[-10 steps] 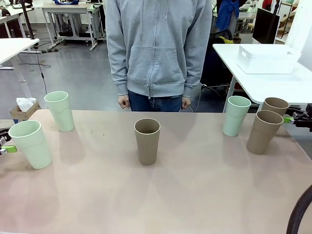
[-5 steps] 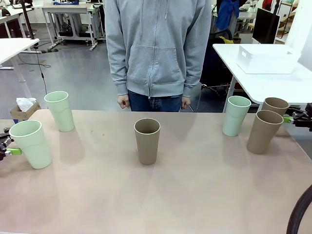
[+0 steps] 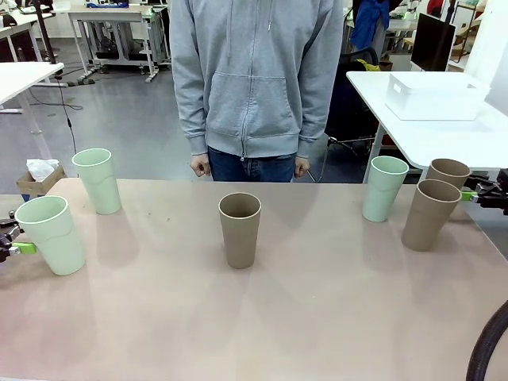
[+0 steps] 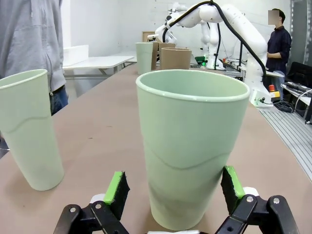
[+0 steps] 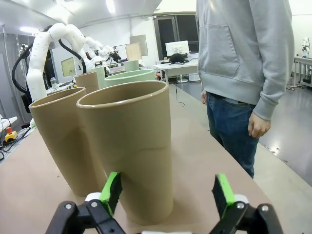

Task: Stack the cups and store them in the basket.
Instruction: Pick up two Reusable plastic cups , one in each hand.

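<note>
**A:** Where do the cups stand?

**B:** All six are upright and unstacked on the counter (image 3: 317,317). The near-left mint cup (image 3: 49,234) and the far-left mint cup (image 3: 97,180) are on one side, and the middle taupe cup (image 3: 240,229) stands alone. On the right are the right mint cup (image 3: 384,188), the near-right taupe cup (image 3: 429,214) and the far-right taupe cup (image 3: 448,173). The basket (image 3: 435,95) sits well apart on a white side table (image 3: 476,135).

**A:** What has changed?

**B:** Over the last second the left claw (image 4: 174,186) crept in from the counter's left edge. It is spread wide around the near-left mint cup, not gripping it. The right claw (image 5: 166,191) has hardly moved. It straddles the far-right taupe cup and is likewise released.

**A:** Meaning?

**B:** I'd say both grasps are imminent, and stacking hasn't begun.
</note>
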`<state>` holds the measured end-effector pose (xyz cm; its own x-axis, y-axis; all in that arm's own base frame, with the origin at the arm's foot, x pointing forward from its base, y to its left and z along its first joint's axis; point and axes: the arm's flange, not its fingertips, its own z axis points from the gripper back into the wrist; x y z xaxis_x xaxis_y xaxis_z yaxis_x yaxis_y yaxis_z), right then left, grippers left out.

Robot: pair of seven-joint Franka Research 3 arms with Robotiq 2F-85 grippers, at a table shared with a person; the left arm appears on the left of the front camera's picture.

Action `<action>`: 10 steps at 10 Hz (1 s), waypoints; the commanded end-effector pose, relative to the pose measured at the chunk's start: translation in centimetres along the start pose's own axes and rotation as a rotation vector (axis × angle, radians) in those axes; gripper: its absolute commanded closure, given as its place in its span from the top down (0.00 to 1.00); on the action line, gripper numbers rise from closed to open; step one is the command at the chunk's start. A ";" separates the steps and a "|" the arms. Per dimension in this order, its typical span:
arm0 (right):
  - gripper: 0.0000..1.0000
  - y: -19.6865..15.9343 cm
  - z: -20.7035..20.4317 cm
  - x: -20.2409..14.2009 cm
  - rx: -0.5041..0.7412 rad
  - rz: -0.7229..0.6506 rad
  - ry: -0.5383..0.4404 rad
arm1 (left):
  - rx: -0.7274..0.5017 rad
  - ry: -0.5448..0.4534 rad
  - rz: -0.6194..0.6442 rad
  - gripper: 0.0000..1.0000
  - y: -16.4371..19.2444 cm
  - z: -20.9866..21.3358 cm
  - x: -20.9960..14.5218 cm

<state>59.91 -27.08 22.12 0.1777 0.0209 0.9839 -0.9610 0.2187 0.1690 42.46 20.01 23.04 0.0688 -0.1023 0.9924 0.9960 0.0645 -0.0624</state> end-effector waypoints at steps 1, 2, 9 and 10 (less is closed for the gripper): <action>1.00 0.1 -1.0 0.5 0.013 0.007 0.004 | -0.004 -0.016 -0.033 1.00 -0.1 0.0 -0.2; 1.00 0.3 -1.3 0.3 0.036 0.004 0.012 | -0.007 -0.014 -0.030 1.00 -0.2 -0.1 -0.3; 1.00 1.8 -2.8 -0.6 0.132 -0.015 0.041 | -0.030 -0.010 -0.005 1.00 0.0 -0.9 -1.0; 1.00 2.0 -3.4 -0.7 0.136 -0.011 0.043 | -0.032 -0.011 -0.003 1.00 0.0 -1.1 -1.2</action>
<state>59.28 -24.69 21.42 0.2181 0.0582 0.9742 -0.9723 0.0988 0.2118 42.53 19.00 21.81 0.0981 -0.1031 0.9898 0.9948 0.0368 -0.0948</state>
